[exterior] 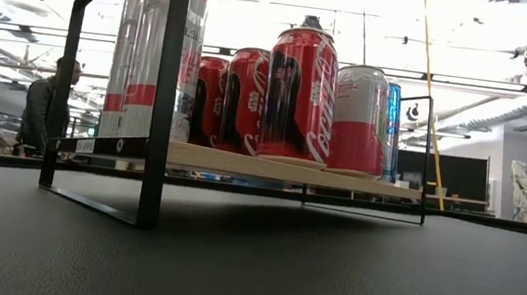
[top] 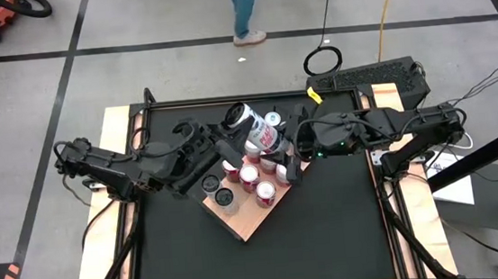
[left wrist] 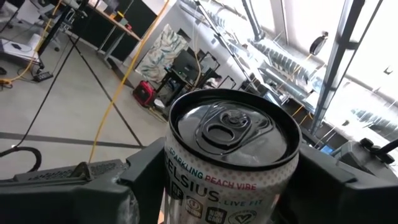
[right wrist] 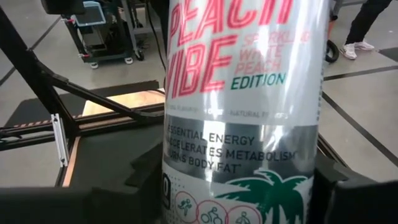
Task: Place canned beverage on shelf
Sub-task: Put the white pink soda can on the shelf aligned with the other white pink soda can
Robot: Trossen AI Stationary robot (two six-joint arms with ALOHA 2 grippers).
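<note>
On the black bench the wooden shelf sat turned like a diamond, its board raised on a thin black frame, with red cola cans and taller silver cans standing in a cluster over its far half. Both arms reached in from the sides and met at the far edge of that cluster. The left gripper held a white and silver Celsius can that leaned tilted above the far end of the shelf; in the left wrist view its dark fingers pressed the can's sides just under the pull-tab top, so the gripper was closed on it. The right gripper sat just right of the same can, and in the right wrist view the can's Peach Vibe label filled the frame between that gripper's fingers, which stood beside the can's walls; whether they actually touched it I could not tell. A person's legs stood on the floor beyond the far side of the bench.
</note>
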